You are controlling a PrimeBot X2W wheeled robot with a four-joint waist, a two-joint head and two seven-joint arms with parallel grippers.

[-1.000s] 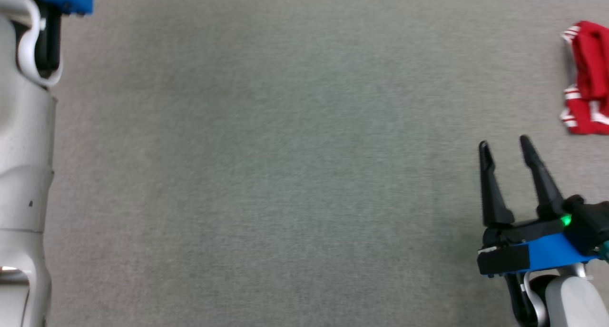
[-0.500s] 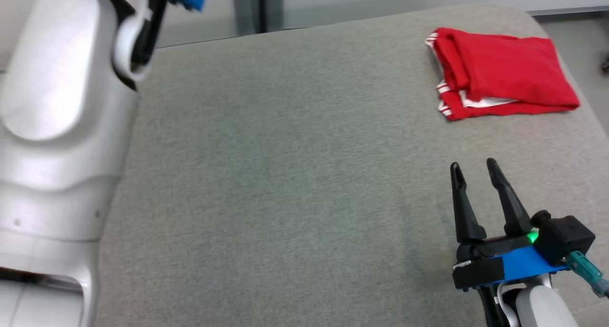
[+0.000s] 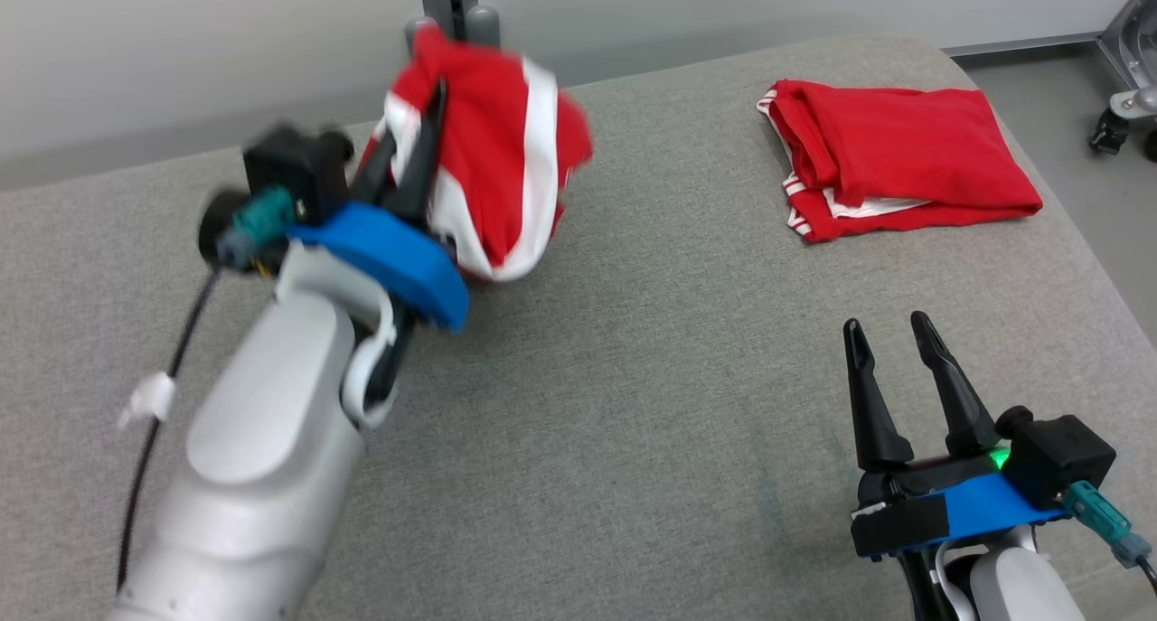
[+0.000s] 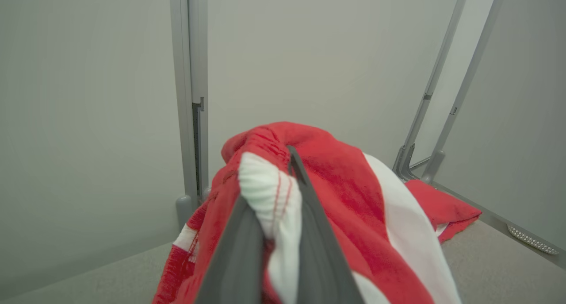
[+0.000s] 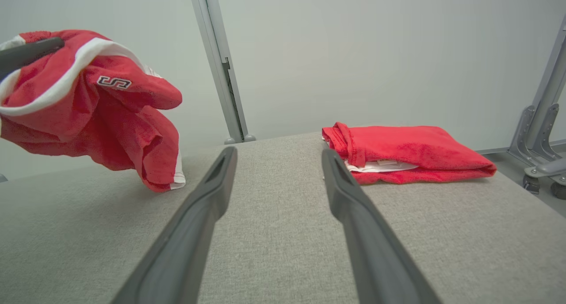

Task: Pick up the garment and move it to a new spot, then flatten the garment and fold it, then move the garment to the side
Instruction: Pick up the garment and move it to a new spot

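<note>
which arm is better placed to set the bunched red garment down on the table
Left. The left gripper is shut on the garment, holding it over the grey table, so it probably only needs to lower and release. The right gripper is open, empty and apart from it.

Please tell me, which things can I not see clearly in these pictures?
- Head view: the held garment is blurred and bunched, so its type is unclear.
- Left wrist view: cloth covers one fingertip of the left gripper and hides most of the folded garment.
- Right wrist view: the logo is creased and hard to read. Whether the held garment's lowest fold touches the grey surface is unclear.
</note>
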